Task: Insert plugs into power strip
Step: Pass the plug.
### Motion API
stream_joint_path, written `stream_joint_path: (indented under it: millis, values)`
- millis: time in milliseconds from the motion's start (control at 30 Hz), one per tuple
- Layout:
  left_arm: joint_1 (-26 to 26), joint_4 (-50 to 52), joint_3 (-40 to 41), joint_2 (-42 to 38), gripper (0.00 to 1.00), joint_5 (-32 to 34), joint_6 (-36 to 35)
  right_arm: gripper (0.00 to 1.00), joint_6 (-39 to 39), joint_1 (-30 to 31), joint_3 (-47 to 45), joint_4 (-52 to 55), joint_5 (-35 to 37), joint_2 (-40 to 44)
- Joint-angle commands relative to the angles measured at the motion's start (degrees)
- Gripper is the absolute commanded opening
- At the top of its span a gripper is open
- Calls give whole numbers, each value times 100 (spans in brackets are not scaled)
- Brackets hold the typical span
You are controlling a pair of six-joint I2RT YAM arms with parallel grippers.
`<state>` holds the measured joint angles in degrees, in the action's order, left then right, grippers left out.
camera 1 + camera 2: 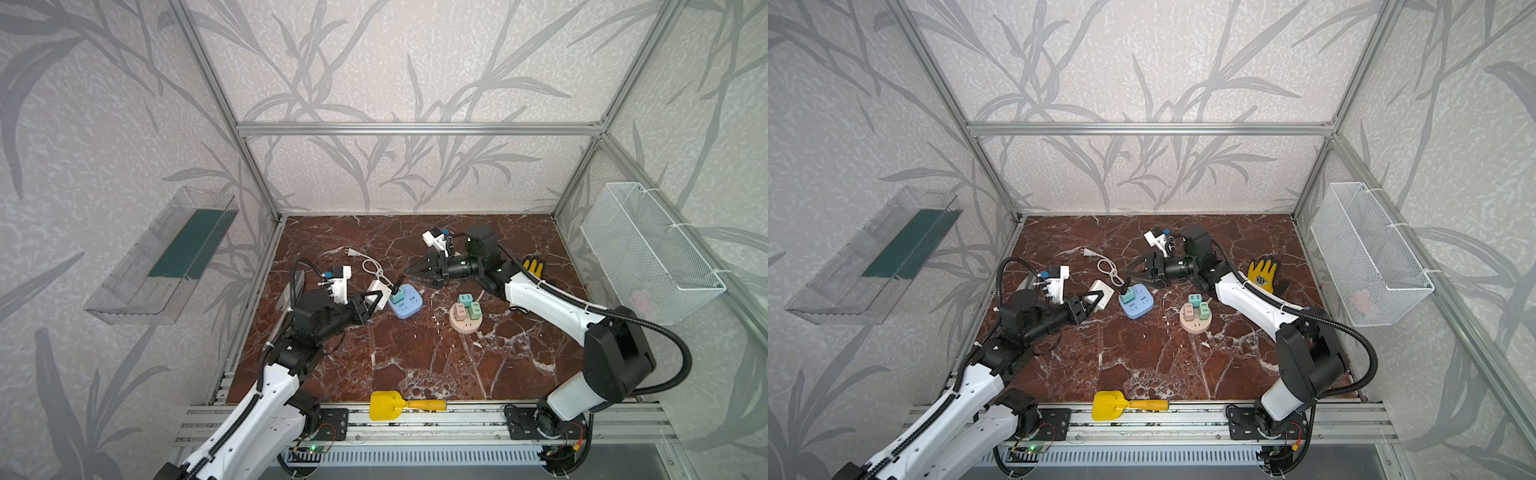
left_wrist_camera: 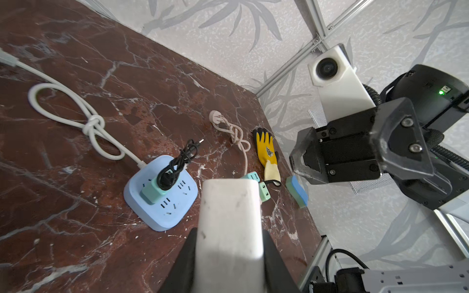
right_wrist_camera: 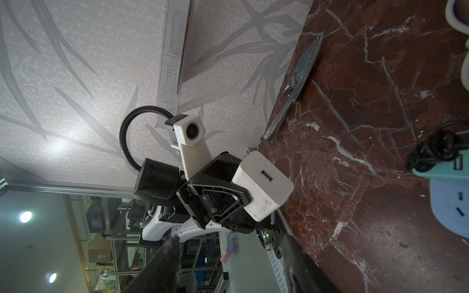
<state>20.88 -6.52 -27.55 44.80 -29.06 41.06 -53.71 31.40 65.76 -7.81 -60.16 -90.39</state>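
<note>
The left end effector (image 1: 372,299) is clenched on the white squarish charger block (image 1: 377,288), its black fingers (image 2: 272,256) pressing the block's two sides. The block hangs just beside the blue rounded-square power strip (image 1: 406,308), at the strip's edge nearest the left arm; whether it touches the red-brown marble surface (image 1: 415,365) I cannot tell.

On the strip, the socket closest to the charger is taken by a teal cube adapter (image 2: 153,194) with a coiled black cable (image 2: 181,158) plugged into its top and standing up from it. The strip's other sockets show bare. The right end effector (image 1: 411,271) is released, jaws apart and holding nothing, just behind the strip near the black cable. The strip's knotted white cord (image 1: 374,269) trails off behind it.

Near the strip, on the right arm's side, a round pink power strip (image 1: 466,327) carries a second teal cube (image 1: 464,299), a pink cube (image 1: 459,311) and a green cube (image 1: 475,310). Farther off on that side lie a yellow glove (image 1: 534,266) and a blue-green sponge (image 2: 297,190). A steel knife (image 3: 299,73) lies well apart, beyond the left arm.
</note>
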Motion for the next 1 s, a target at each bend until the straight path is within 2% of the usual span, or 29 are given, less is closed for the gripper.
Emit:
stream_joint_path:
  millis: [0,267,433,700,967]
  values:
    - [-5,-1206,19,309,0,-868,684,61,946,15,44,929,-151,-4]
    - [-5,-2231,70,436,0,-1684,1594,56,1083,5,-82,579,-525,74]
    - [-14,-2966,163,662,0,-1884,2069,55,1032,2,-125,424,-653,196]
    - [-23,-4232,261,1097,0,-2054,2769,54,73,7,-481,-1046,-939,294]
    - [-23,-4909,274,1427,0,-2305,3166,53,-218,13,-419,-1511,-1015,168]
